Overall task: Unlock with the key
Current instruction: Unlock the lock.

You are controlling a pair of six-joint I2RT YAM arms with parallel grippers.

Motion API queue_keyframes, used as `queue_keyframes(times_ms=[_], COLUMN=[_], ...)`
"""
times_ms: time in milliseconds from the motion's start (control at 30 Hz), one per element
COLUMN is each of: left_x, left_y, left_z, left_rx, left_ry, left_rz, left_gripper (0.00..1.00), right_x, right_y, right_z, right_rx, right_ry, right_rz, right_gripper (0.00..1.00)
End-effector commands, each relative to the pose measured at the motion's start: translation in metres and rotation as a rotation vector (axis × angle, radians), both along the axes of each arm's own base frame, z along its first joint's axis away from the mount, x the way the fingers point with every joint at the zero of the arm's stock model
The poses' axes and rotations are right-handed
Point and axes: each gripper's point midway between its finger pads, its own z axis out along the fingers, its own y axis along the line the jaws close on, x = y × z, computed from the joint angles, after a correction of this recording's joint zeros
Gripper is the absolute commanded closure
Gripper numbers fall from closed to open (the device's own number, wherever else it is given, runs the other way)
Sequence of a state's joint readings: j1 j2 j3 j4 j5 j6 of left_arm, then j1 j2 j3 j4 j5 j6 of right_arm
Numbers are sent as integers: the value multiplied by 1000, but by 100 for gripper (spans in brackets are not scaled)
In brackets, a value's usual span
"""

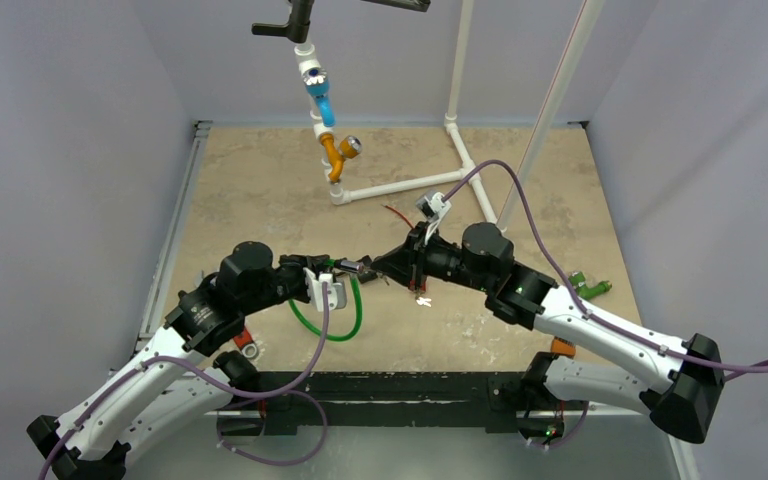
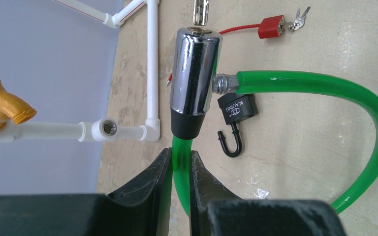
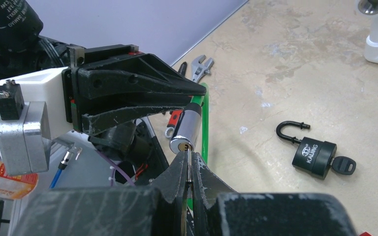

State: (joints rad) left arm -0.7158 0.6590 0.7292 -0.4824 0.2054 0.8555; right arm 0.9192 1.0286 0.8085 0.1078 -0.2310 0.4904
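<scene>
The left arm (image 1: 160,365) and the right arm (image 1: 600,325) both reach inward, well above the surface (image 1: 260,190), and their wrists point at each other. The left gripper (image 2: 180,153) has its fingers pinched on the green cable (image 2: 325,81). The right gripper (image 3: 189,156) has its fingers pressed together on the key (image 2: 200,11).

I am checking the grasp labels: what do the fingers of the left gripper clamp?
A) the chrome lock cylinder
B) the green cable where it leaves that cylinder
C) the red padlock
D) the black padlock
B: the left gripper is shut on the green cable right where it leaves the chrome cylinder, while the black padlock lies apart on the table.
</scene>
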Motion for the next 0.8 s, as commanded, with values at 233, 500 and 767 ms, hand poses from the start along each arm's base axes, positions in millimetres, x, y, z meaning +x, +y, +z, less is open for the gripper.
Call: queue_keyframes(times_ms=[233,500,767], left_x=[5,5,6], left_y=[-7,-6,-6], left_z=[36,37,39], left_rx=[-84,-86,-90], left_ry=[-105,-110,-117], left_rz=[-12,-11,-6], left_gripper=[100,100,100], right_x=[-2,0,5], right_y=[10,11,12], right_z=[36,29,22], right_rx=[90,79,62], right_ry=[-50,-37,-19], right_rz=[33,30,15], right_gripper=[100,100,100])
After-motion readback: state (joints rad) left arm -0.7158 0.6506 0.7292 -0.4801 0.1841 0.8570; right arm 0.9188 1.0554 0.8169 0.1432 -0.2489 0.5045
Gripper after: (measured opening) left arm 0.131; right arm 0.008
